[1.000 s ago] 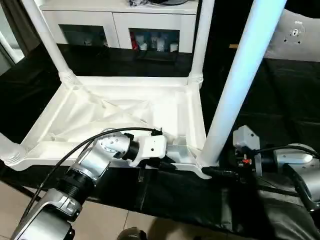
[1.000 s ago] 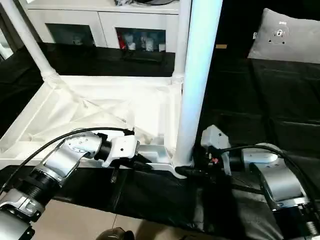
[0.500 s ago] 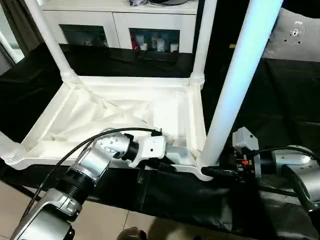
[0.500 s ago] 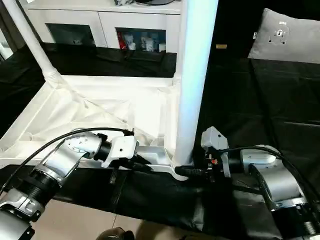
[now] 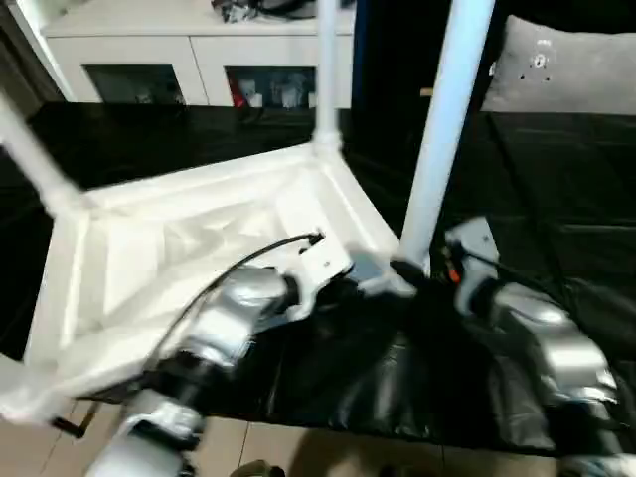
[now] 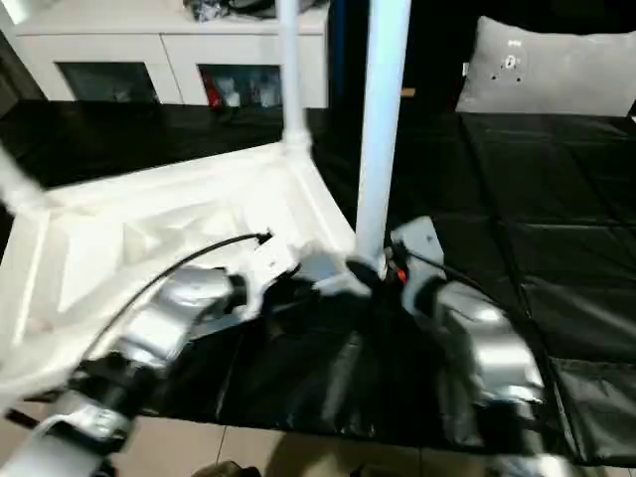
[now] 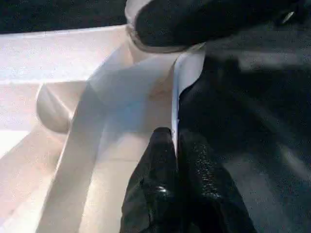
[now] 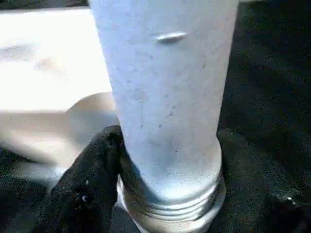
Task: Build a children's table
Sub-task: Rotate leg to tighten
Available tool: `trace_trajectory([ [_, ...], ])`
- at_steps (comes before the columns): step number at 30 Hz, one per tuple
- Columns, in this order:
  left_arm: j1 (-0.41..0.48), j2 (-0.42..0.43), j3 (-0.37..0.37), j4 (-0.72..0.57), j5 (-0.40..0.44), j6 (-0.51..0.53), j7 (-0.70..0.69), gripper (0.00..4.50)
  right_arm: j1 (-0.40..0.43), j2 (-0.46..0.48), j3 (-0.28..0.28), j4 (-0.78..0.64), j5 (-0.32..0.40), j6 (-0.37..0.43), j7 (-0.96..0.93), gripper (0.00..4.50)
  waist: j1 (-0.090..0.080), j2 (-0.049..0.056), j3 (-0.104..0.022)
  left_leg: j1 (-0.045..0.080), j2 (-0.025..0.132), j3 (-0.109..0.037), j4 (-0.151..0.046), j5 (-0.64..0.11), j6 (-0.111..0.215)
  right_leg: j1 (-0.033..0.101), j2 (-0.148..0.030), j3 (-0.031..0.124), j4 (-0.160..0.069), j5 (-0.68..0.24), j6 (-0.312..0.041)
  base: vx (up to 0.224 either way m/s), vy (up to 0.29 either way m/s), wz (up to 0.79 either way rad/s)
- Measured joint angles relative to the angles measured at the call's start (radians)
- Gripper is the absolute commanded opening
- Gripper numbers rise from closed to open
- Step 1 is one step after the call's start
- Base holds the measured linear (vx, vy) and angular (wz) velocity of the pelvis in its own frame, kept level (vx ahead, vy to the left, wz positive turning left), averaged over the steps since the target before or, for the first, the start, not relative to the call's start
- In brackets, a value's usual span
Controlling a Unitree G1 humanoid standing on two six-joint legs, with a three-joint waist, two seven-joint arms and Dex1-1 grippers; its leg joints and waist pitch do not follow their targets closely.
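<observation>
The children's table (image 5: 179, 229) lies upside down on the black worktable, its white legs pointing up. My left gripper (image 7: 176, 145) is shut on the thin rim of the top near the front right corner; it also shows in the head view as the left gripper (image 5: 366, 274). The near right leg (image 5: 437, 149) stands in its corner socket. My right gripper (image 8: 170, 194) is closed around the base of this leg (image 8: 165, 97), one finger (image 8: 92, 179) pressed against its collar. A far leg (image 5: 326, 70) and a left leg (image 5: 30, 149) also rise from their corners.
The black-covered worktable (image 5: 556, 169) stretches to the right and back. A grey pillow (image 5: 566, 70) lies at the back right. A white cabinet (image 5: 199, 70) stands behind. The worktable's front edge drops to a tiled floor (image 5: 298, 447).
The head view has shifted and blurred. The table top now lies turned, its far edge slanting across the black worktable. My right gripper's fingers have narrowed onto the leg's base.
</observation>
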Motion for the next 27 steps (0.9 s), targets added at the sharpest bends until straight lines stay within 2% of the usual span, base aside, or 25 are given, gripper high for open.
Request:
trace_trajectory([
  [1,-0.006,-0.051,-0.003,0.008,0.023,0.022,0.063,0.0,-0.017,0.027,-0.013,0.021,-0.022,-0.005,-0.075,2.69,-0.001,0.0,0.0,0.0,0.0,0.0,0.0,0.0,0.0,0.001,0.0,0.0,-0.001,0.0,0.0,0.0,0.0,0.0],
  [3,-0.008,-0.09,-0.01,0.011,0.028,0.041,0.115,0.0,-0.026,0.038,-0.023,0.032,-0.033,-0.011,-0.122,2.69,-0.001,0.001,-0.001,0.0,-0.001,0.0,-0.001,0.0,0.0,0.001,0.0,0.001,-0.002,0.0,0.0,0.0,0.0,0.0],
  [7,-0.014,-0.107,-0.018,0.011,0.034,0.047,0.156,0.0,-0.027,0.062,-0.041,0.037,-0.041,-0.038,-0.159,2.69,0.007,0.002,-0.001,-0.001,-0.001,0.0,-0.007,0.0,0.0,0.0,0.0,0.0,-0.002,0.002,0.004,0.0,0.0,0.0],
  [8,-0.015,-0.108,-0.018,0.011,0.034,0.047,0.157,0.0,-0.026,0.066,-0.045,0.037,-0.04,-0.041,-0.162,3.04,0.008,0.002,-0.001,-0.001,-0.001,0.0,-0.008,0.0,0.0,-0.001,0.0,-0.001,-0.001,0.003,0.004,0.0,0.0,0.0],
  [10,-0.015,-0.108,-0.019,0.009,0.036,0.047,0.158,0.0,-0.025,0.075,-0.056,0.037,-0.034,-0.045,-0.165,3.39,0.013,0.002,-0.001,-0.001,-0.001,0.0,-0.01,0.0,0.0,-0.002,0.0,-0.001,-0.001,0.003,0.003,0.0,0.0,0.0],
  [12,-0.015,-0.107,-0.02,0.007,0.039,0.047,0.156,0.0,-0.021,0.08,-0.058,0.036,-0.026,-0.054,-0.165,3.45,0.015,0.002,-0.001,-0.001,-0.001,0.0,-0.01,0.0,0.0,-0.002,0.0,-0.001,-0.002,0.003,0.003,0.0,0.0,0.0],
  [13,-0.015,-0.105,-0.022,0.004,0.042,0.047,0.153,0.0,-0.016,0.08,-0.058,0.036,-0.022,-0.066,-0.162,3.68,0.015,0.001,-0.001,-0.001,-0.001,0.0,-0.01,0.0,0.0,-0.002,0.0,-0.001,-0.002,0.003,0.003,0.0,0.0,0.0],
  [15,-0.014,-0.099,-0.03,-0.002,0.043,0.047,0.15,0.0,-0.005,0.07,-0.058,0.034,-0.014,-0.084,-0.139,3.8,0.016,0.001,-0.001,-0.002,-0.001,0.0,-0.01,0.0,0.0,-0.003,0.0,-0.001,-0.002,0.003,0.003,0.0,0.0,0.0],
  [17,-0.014,-0.089,-0.037,-0.007,0.042,0.042,0.145,0.0,0.009,0.05,-0.057,0.025,0.002,-0.093,-0.102,3.89,0.016,0.001,0.0,-0.003,-0.001,0.0,-0.01,0.0,0.0,-0.003,0.0,-0.001,-0.003,0.003,0.003,0.0,0.0,0.0],
  [19,-0.015,-0.074,-0.042,-0.01,0.04,0.032,0.131,0.0,0.022,0.025,-0.056,0.02,0.008,-0.105,-0.064,4.19,0.017,0.001,0.0,-0.003,-0.001,0.0,-0.011,0.0,0.0,-0.003,0.0,-0.001,-0.003,0.003,0.003,0.0,0.0,0.0],
  [21,-0.024,-0.042,-0.058,-0.009,0.042,0.011,0.1,0.0,0.04,-0.01,-0.047,0.006,0.012,-0.115,-0.008,4.22,0.019,0.002,0.0,-0.003,0.0,0.0,-0.012,0.0,0.0,-0.003,0.0,-0.002,-0.003,0.003,0.003,0.0,0.0,0.0],
  [22,-0.029,-0.014,-0.063,-0.006,0.042,-0.012,0.069,0.0,0.047,-0.043,-0.039,0.0,0.016,-0.12,0.039,4.41,0.019,0.003,0.001,-0.004,0.0,0.0,-0.012,0.0,0.0,-0.004,0.0,-0.002,-0.003,0.003,0.003,0.0,0.0,0.0],
  [27,-0.037,0.069,-0.069,0.002,0.032,-0.093,-0.033,0.0,0.078,-0.19,-0.015,-0.024,0.032,-0.173,0.222,4.41,0.015,0.002,0.002,-0.012,0.0,0.0,-0.011,0.002,0.003,-0.007,0.0,-0.002,-0.003,0.004,0.001,0.0,0.0,0.0],
])
